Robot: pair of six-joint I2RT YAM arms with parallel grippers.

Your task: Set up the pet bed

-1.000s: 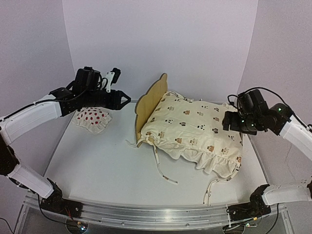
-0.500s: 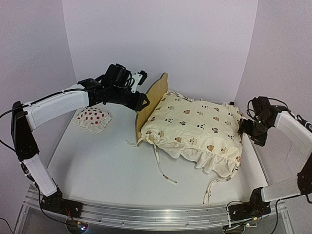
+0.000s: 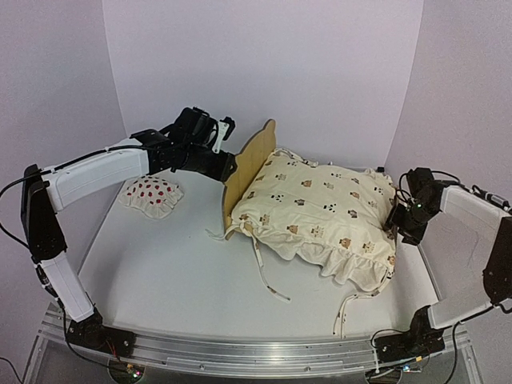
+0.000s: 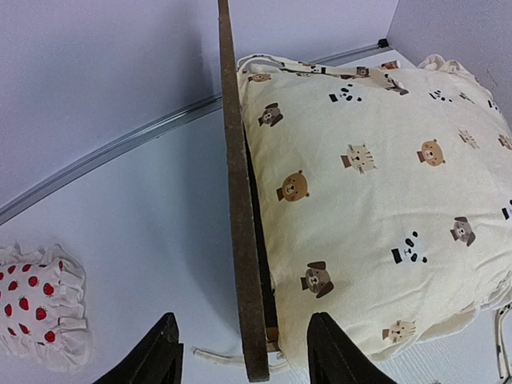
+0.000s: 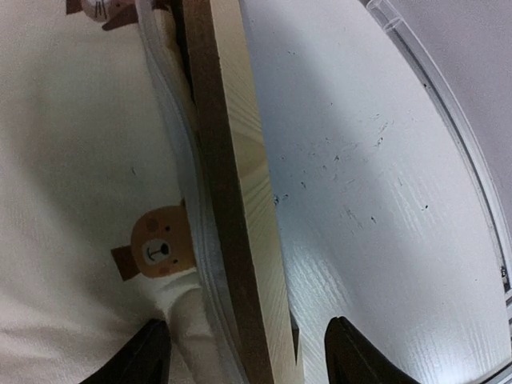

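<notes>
The pet bed (image 3: 246, 164) stands mid-table, its plywood headboard upright at the left. A cream animal-print cover (image 3: 320, 208) lies over the frame. My left gripper (image 3: 230, 166) is open and straddles the headboard's edge (image 4: 238, 200), one finger (image 4: 164, 352) on the table side and the other on the cover side, neither touching. At the bed's right end my right gripper (image 3: 398, 222) is open around the wooden end board (image 5: 240, 200), with the cover's edge (image 5: 80, 160) also between the fingers. The base is hidden.
A small white strawberry pillow (image 3: 150, 197) lies on the table left of the bed and shows low left in the left wrist view (image 4: 36, 308). The cover's loose ties (image 3: 268, 276) trail toward the front. Purple walls close in behind and at both sides.
My left arm swung right from above the pillow to the headboard. My right gripper dropped to the bed's right end and its jaws narrowed around the end board.
</notes>
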